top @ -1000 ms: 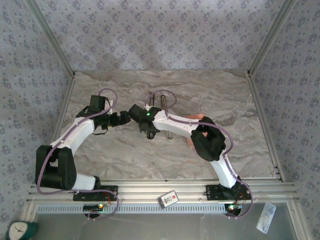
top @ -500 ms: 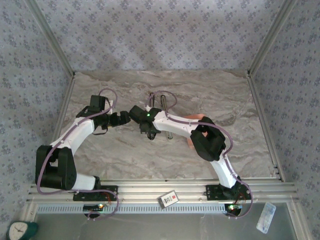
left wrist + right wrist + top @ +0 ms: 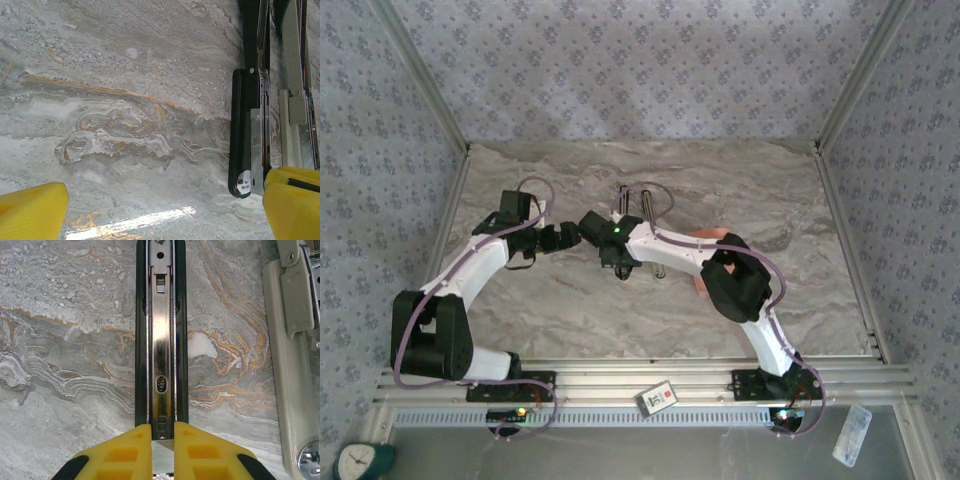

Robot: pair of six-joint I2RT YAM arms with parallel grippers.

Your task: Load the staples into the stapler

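Observation:
The stapler [image 3: 161, 340] lies opened flat on the marble table, its black base holding a bright metal channel. A second, cream stapler lies alongside to the right. My right gripper [image 3: 162, 440] hangs over the near end of the channel, its yellow fingers [image 3: 120, 455] shut on a thin silver strip of staples [image 3: 163, 457] lined up with the channel. My left gripper [image 3: 160, 210] stands wide open above the table, its right finger [image 3: 292, 200] beside the rounded end of the stapler [image 3: 247, 125]. From above, both grippers [image 3: 582, 232] [image 3: 620, 262] meet at the stapler [image 3: 647, 200].
A peach-coloured object [image 3: 705, 240] lies partly under my right arm. Patterned walls close the table on three sides, with an aluminium rail [image 3: 650, 372] along the near edge. Bare marble stretches to the back and the right.
Almost nothing differs; my right wrist has edged very slightly over the stapler, and the left arm stays where it was.

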